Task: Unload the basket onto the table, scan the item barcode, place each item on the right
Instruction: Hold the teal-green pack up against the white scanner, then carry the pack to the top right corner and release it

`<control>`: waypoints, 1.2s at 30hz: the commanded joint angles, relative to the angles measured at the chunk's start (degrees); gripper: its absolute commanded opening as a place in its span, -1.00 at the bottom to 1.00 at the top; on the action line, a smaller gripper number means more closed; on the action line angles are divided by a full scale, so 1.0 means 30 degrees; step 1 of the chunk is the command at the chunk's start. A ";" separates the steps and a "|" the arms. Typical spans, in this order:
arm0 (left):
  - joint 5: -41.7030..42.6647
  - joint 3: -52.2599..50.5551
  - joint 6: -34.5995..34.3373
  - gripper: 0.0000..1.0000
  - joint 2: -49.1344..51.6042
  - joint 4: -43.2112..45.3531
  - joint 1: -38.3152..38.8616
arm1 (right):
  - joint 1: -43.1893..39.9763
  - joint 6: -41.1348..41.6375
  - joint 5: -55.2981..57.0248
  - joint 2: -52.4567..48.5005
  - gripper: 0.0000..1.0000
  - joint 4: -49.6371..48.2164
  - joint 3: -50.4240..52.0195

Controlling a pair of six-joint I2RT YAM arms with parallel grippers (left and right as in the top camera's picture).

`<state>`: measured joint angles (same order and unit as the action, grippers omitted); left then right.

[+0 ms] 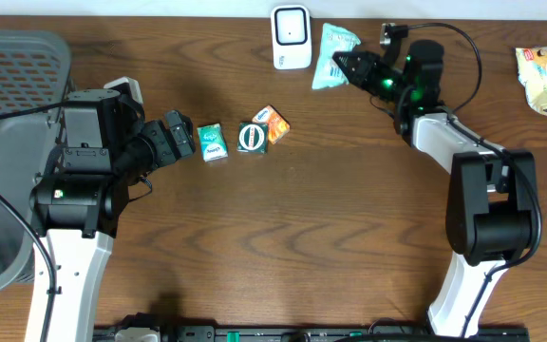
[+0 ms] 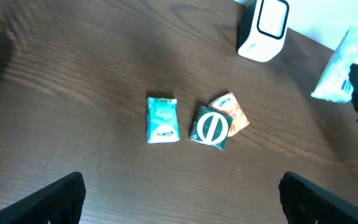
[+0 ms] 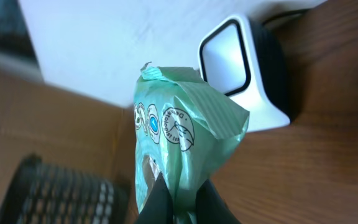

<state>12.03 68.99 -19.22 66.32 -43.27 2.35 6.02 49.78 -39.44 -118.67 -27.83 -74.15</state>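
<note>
My right jaws clamp the green packet (image 3: 185, 137) near the scanner (image 3: 241, 74) to show its barcode; left jaws stand apart.

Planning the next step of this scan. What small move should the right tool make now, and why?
Probably swing the green packet across in front of the scanner. The right tool is shut on the packet, but it hangs beside the scanner, not before its window.

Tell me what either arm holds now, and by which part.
The right fingers pinch the pale green packet by its crumpled near end; the left fingers are open, holding nothing.
</note>
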 commanded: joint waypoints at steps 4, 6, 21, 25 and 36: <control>-0.0117 0.0291 0.0328 0.96 -0.0015 0.0000 -0.0066 | 0.1501 0.1581 0.3053 -0.1056 -0.97 0.0911 -0.3927; -0.0117 0.0291 0.0328 0.96 -0.0015 0.0000 -0.0066 | 0.1763 0.1537 0.3512 -0.1960 -0.98 0.2047 -0.5705; -0.0117 0.0291 0.0328 0.95 -0.0015 0.0000 -0.0066 | 0.2069 0.1530 -0.1632 -1.0571 -0.97 0.5676 -1.6932; -0.0117 0.0291 0.0328 0.95 -0.0015 0.0000 -0.0066 | 0.2062 0.0605 -0.1698 -1.0593 -0.97 0.5945 -1.6946; -0.0117 0.0291 0.0328 0.96 -0.0015 0.0000 -0.0066 | 0.0182 -0.1268 -0.3883 -0.9726 -0.97 0.7242 -1.8039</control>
<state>12.03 68.99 -19.22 66.32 -43.27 2.35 10.04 48.95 -47.83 -151.33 -8.32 -126.10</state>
